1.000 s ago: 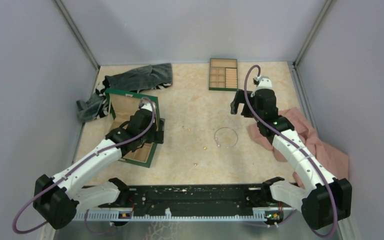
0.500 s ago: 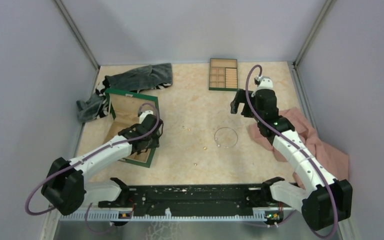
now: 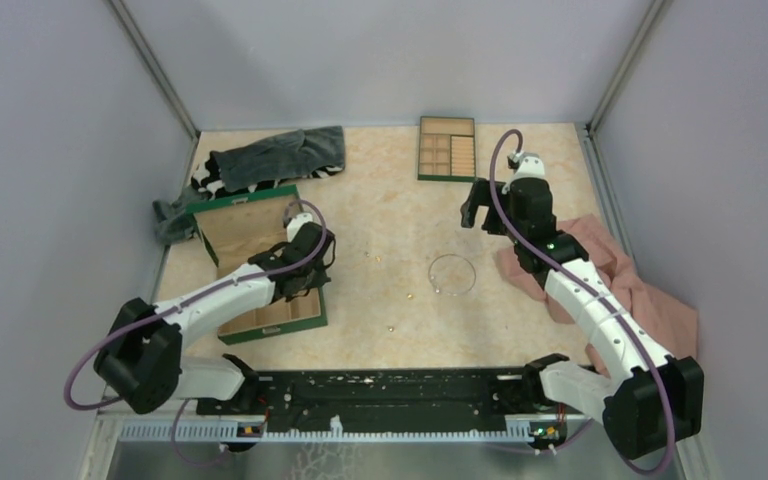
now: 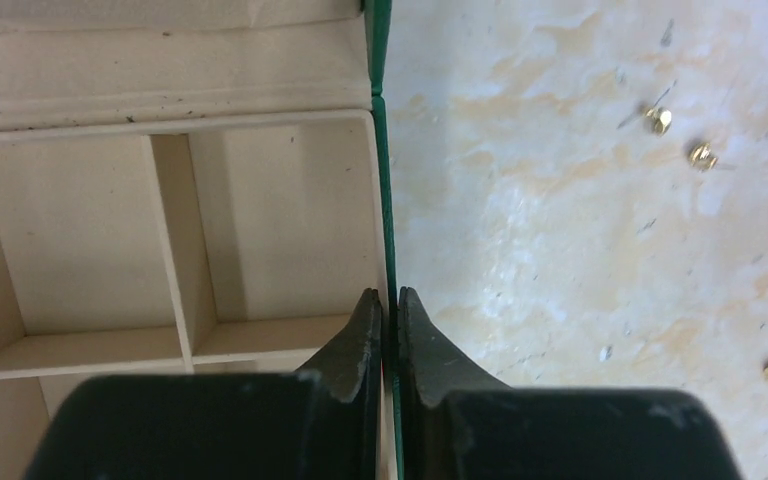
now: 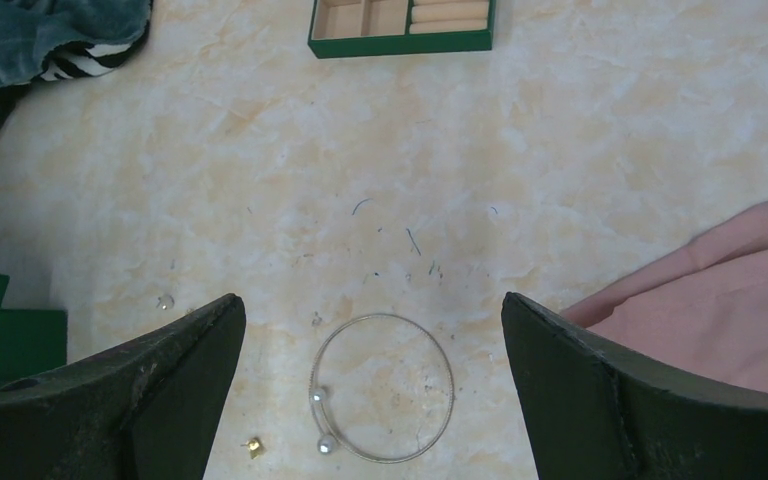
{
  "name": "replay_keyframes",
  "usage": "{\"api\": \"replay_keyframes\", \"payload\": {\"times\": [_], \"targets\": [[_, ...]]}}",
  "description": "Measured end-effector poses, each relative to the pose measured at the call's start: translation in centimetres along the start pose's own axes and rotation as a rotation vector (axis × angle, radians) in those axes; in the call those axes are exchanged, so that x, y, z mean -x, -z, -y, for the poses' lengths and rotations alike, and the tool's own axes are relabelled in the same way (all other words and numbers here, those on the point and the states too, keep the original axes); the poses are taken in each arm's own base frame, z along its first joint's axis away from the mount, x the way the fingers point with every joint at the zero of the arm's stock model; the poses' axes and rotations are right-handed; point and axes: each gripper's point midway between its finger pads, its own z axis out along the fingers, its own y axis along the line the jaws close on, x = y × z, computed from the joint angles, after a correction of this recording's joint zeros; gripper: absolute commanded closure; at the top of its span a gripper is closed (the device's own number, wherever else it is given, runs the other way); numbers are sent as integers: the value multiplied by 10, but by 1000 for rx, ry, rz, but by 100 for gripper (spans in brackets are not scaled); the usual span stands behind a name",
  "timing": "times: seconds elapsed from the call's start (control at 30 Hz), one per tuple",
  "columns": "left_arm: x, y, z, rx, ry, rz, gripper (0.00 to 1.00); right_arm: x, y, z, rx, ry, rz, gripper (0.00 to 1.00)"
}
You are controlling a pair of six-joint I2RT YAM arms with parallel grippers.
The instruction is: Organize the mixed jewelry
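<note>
The thin silvery hoop [image 3: 474, 274] lies flat on the table right of centre, with two pearl ends [image 5: 317, 395]. My right gripper [image 3: 475, 205] [image 5: 370, 300] hangs above it, wide open and empty. Tiny gold pieces [image 3: 410, 295] [image 4: 702, 155] lie scattered between the hoop and the green box [image 3: 273, 330]; one gold stud [image 5: 253, 447] sits just left of the hoop. The left gripper [image 3: 312, 265] [image 4: 387, 300] is shut on the box's thin green right wall [image 4: 380, 200], one finger inside a tan compartment, one outside.
The box's lid [image 3: 245, 225] stands open toward the back left. A second green tray with tan compartments [image 3: 446, 148] sits at the back centre. A dark towel [image 3: 270, 160] lies back left, a pink cloth [image 3: 610, 270] on the right under the right arm.
The left gripper closed from wide open onto the box wall, and the box swung round with its lid now toward the back. The right arm, hoop and gold pieces stayed put.
</note>
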Motion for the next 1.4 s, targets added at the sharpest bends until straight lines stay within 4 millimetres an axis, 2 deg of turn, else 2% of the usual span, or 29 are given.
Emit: {"api": "replay_keyframes", "payload": {"times": [0.13,0.33,0.43,0.63,0.93,1.0,1.1,1.17,1.3,1.4], "targets": [[18,-14,19,18,31,7,100,-1,0,1,-4,2,-5,2],[72,-49,64,51,59,90,100,-5,8,6,-23,12,-20,2],[85,-59,71,68,81,115,100,-1,18,8,-29,16,-3,2],[107,-78,73,134,139,157,100,4,35,12,-42,18,31,2],[132,-99,58,219,254,195,100,-14,40,23,-75,26,-16,2],[137,-104,58,230,276,201,82,-16,41,23,-78,28,-22,2],[143,-109,60,235,283,193,49,-17,41,24,-80,32,-27,2],[149,-107,68,204,292,191,34,-17,41,24,-79,34,-28,2],[154,-92,84,114,265,175,32,-17,41,24,-79,34,-29,2],[152,-65,92,35,224,173,31,-17,41,24,-78,34,-29,2]]}}
